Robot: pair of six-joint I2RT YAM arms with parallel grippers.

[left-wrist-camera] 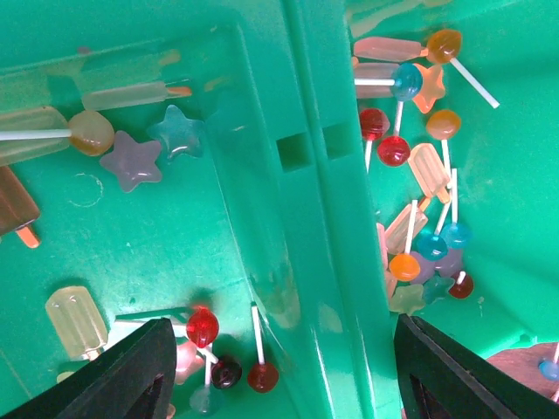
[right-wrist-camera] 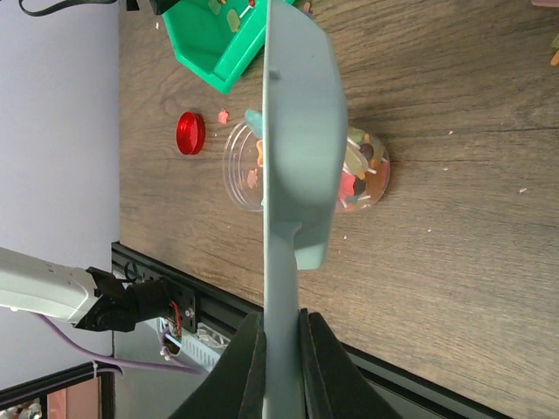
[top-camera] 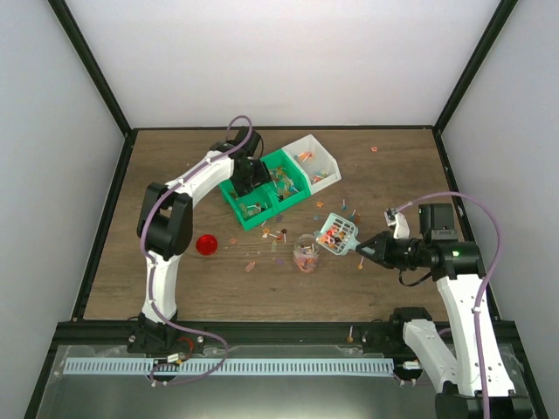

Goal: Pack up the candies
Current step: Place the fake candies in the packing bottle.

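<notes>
The candies are tiny lollipops, stars and ice-pop shapes. Many lie in the green bins, some sit in the scoop head, some in the clear jar, and several are scattered on the table. My left gripper is open and empty, low over the wall between two green bins, one finger on each side. My right gripper is shut on the handle of the pale blue-green scoop, whose head hangs just above and right of the jar.
A red round lid lies on the table left of the jar; it also shows in the right wrist view. A white bin stands to the right of the green bins. The black frame rail runs along the near edge.
</notes>
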